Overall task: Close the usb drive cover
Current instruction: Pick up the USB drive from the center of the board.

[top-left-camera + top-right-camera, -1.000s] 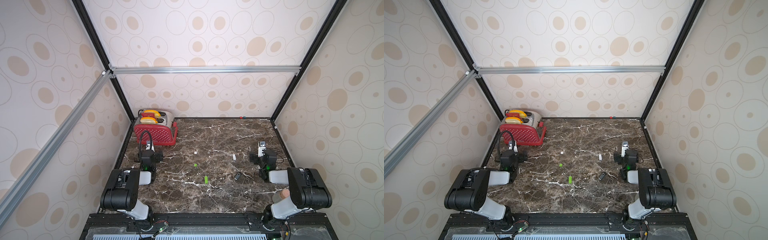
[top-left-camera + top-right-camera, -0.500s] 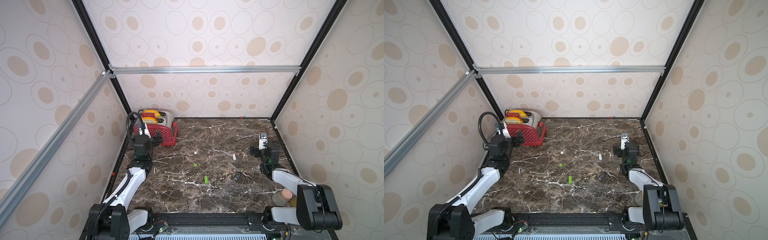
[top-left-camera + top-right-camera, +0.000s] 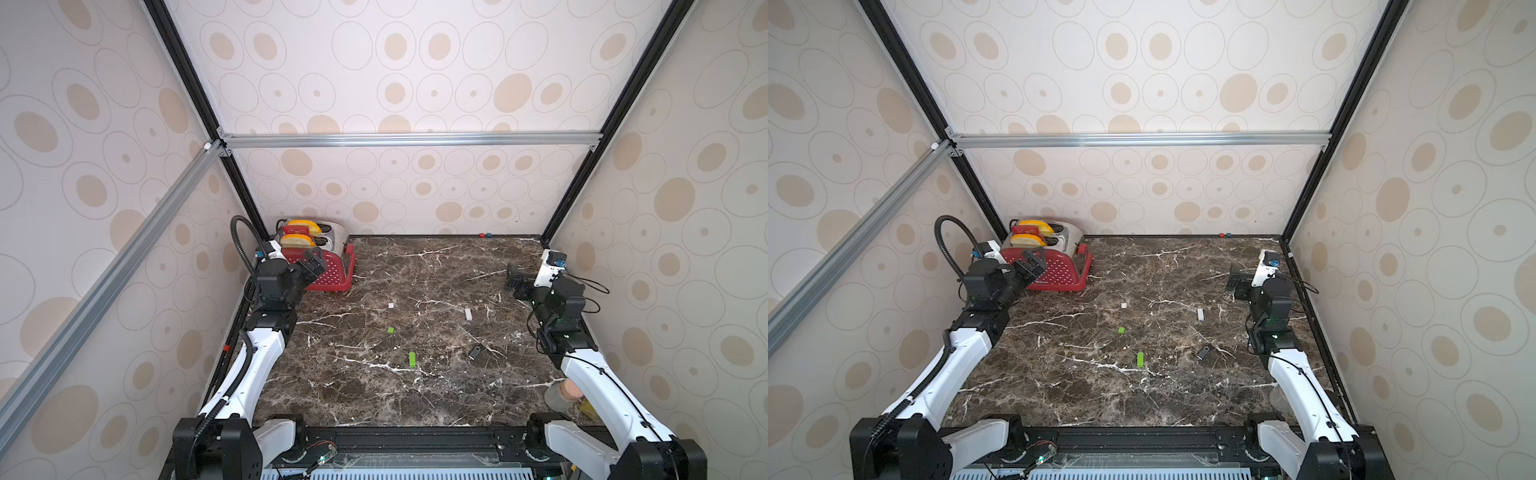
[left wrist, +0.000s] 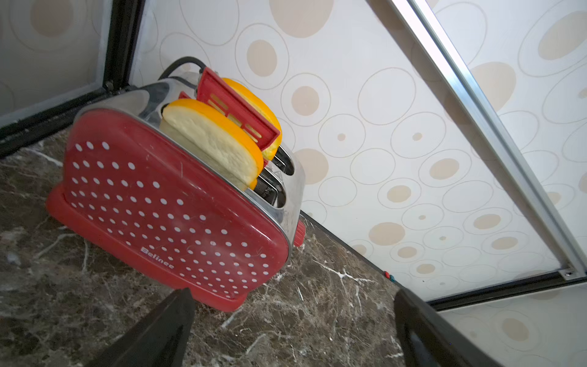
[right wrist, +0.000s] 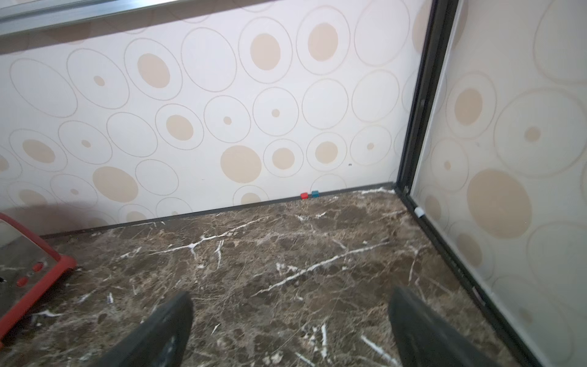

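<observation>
Several small USB pieces lie on the marble table in both top views. A green drive lies near the middle, with a small green cap behind it. A white drive and a small white cap lie further back. A dark drive sits right of centre. My left gripper hangs open in front of the toaster, holding nothing. My right gripper is open over bare marble at the right edge. Neither wrist view shows any drive.
A red dotted toaster with two bread slices stands in the back left corner. Tiny red and blue blocks lie against the back wall. A jar stands at the front right, beside the right arm.
Both arms have unfolded from a low pose near the front and now stand raised. Their grippers have moved toward the back. Both stayed open, and the pieces on the table have not moved.
</observation>
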Controlling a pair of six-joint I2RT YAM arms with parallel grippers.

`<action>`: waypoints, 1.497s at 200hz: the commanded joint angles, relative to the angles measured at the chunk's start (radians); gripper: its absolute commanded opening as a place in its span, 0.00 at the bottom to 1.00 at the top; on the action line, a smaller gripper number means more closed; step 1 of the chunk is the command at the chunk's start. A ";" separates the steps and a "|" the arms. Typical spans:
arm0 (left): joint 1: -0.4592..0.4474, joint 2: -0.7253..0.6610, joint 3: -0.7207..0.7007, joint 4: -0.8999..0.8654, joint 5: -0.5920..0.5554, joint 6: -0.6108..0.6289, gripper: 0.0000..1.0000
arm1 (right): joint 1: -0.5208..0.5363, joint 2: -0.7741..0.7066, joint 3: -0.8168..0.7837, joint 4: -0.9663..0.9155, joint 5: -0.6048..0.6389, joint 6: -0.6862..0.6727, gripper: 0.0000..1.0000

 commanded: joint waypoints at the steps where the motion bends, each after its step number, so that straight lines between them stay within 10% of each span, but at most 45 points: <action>1: 0.015 -0.023 0.007 0.033 0.082 -0.056 0.99 | 0.000 -0.036 -0.045 -0.037 -0.010 0.249 1.00; 22: 0.015 -0.020 0.041 -0.018 0.150 -0.023 0.99 | -0.006 -0.059 -0.102 -0.031 -0.005 0.358 1.00; 45: -0.014 0.004 0.044 -0.004 0.214 -0.010 0.99 | 0.044 -0.015 0.014 -0.197 -0.052 0.180 1.00; 118: -0.341 0.189 0.206 -0.483 -0.114 0.013 0.99 | 0.221 0.106 0.280 -0.786 0.098 0.105 0.91; 249: -0.440 0.521 0.425 -0.666 -0.184 0.076 0.98 | 0.322 -0.115 0.084 -0.975 0.023 0.206 0.77; 299: -0.495 0.569 0.433 -0.680 -0.228 0.082 0.98 | 0.540 -0.031 0.074 -0.926 0.034 0.229 0.74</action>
